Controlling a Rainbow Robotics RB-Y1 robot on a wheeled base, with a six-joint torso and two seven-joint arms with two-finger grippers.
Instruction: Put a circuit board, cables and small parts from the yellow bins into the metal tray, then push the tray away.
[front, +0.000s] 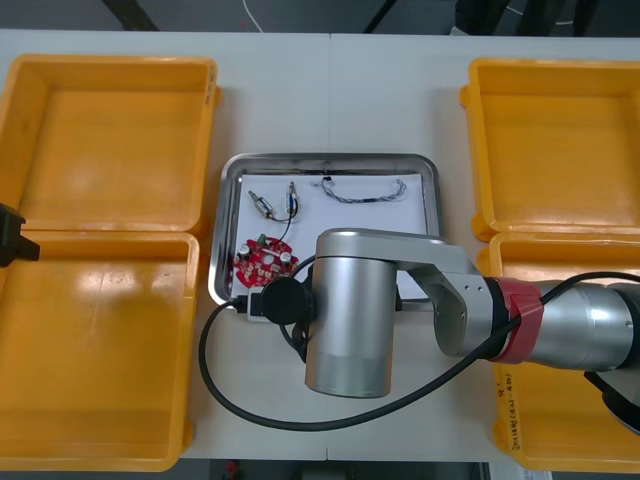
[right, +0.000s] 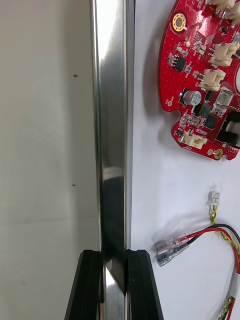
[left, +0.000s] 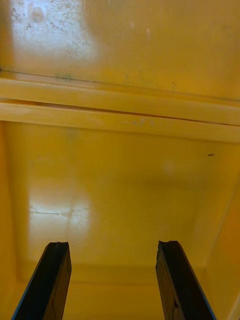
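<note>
Right pincer (right: 113, 254) clamped on the near rim of the metal tray (right: 112, 125), one black finger outside on the bench (right: 45, 150), the other inside on the white liner. Right arm (front: 350, 310) hangs over the tray's near edge.

Tray (front: 330, 158) sits mid-bench between the yellow bins (front: 110, 130). Loaded:
- round red circuit board (front: 263, 258), near-left corner
- twisted blue and white cable (front: 365, 190), far side
- small metal parts (front: 270, 203)
- red and yellow cable (right: 220, 235), just inside the near rim, right of the board (right: 205, 80)

Left pincer (left: 112, 245): fingers apart, nothing between, over the left bins.

Handling (judged): tray is thin pressed steel, stiff, polished, rolled rim, so probably light and quick to slide on the smooth bench. The rim is the only hold, narrow and slick, so it may slip or pivot. Push straight and slowly, or the loose contents will skid
</note>
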